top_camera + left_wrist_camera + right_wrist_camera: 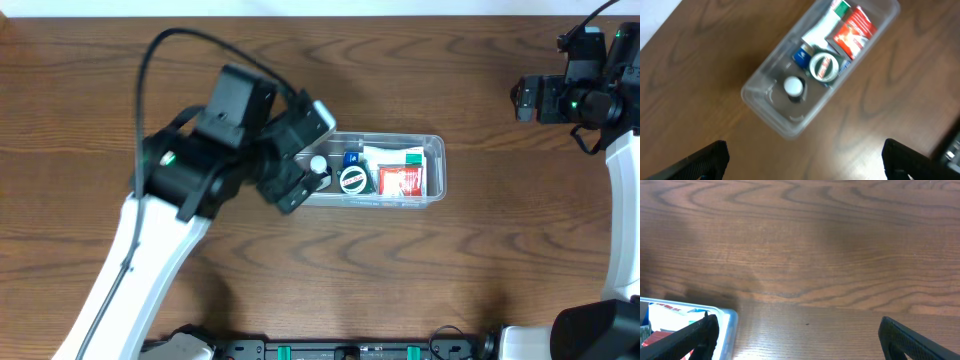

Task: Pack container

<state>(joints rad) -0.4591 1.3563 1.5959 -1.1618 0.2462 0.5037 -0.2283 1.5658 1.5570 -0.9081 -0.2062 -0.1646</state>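
- At the left gripper [805, 150]: jaws spread wide, pinching nothing. Shows in the left wrist view as two dark fingers [707, 161] at the lower corners.
- Just ahead of and below those jaws: the container [780, 125], flat on the wooden table [695, 75]. Lies centred between the two fingers and clear of both. Runs diagonally away toward the upper right of the left wrist view.
- In the near end of the container: a small bottle [793, 86], upright, white cap facing the camera.
- In the middle of the container: a round green-and-white tin [823, 66], with a small blue item [801, 55] just beside it on the left.
- In the far end of the container: a white box with a green end [822, 27] and a red packet [854, 31], side by side.
- From overhead: left gripper over the left end of the container, above the bottle. Hangs well above the rim, not touching it.
- At the right gripper [797, 332]: jaws spread wide, pinching nothing. Hangs well apart from the container, beyond its right end. Shows only one corner of the container, at the lower left of the right wrist view, partly behind one of its fingers.
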